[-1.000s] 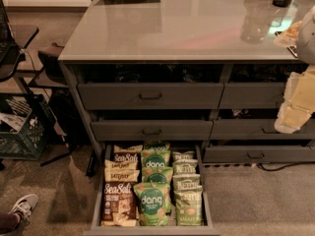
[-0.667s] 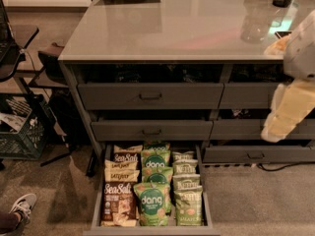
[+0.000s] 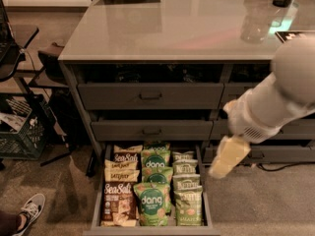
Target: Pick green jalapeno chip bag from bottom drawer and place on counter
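My pale cream gripper [image 3: 220, 167] hangs just outside the right wall of the pulled-out grey box-shaped bottom drawer [image 3: 207, 208], about level with the drawer's middle and tilted down toward its inside; it is released, not clenched. The small pale olive-green crinkly jalapeno chip bag [image 3: 188, 205] lies at the front of the drawer's right-hand column, just across that wall and down-left of the gripper, its long axis running front to back. I judge the coming move to be a short reach over the wall, clear of the brighter green round-logo bags [image 3: 151, 203] in the drawer's middle column.
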Tool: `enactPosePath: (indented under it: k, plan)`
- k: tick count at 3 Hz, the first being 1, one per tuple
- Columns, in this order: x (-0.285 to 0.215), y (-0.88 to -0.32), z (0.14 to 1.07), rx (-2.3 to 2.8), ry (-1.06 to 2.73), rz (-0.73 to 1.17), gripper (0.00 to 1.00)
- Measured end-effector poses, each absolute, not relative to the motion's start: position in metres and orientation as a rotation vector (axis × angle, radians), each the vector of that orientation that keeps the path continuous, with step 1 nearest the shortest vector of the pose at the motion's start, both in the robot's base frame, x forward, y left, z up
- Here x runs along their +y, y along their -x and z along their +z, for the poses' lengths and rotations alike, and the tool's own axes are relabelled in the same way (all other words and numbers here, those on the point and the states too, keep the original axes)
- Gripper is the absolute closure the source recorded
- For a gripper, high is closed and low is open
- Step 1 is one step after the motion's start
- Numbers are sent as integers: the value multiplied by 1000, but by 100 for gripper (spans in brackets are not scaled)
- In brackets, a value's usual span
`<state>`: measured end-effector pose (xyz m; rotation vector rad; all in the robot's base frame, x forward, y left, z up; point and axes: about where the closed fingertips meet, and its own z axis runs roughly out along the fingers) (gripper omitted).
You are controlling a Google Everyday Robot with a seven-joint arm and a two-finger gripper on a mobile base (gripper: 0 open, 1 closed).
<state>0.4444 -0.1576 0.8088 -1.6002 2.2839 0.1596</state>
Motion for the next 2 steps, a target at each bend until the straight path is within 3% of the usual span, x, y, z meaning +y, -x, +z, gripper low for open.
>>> enactPosePath:
  k: [2]
  plan:
    - [-139, -466, 617, 2416, 1375, 396, 0]
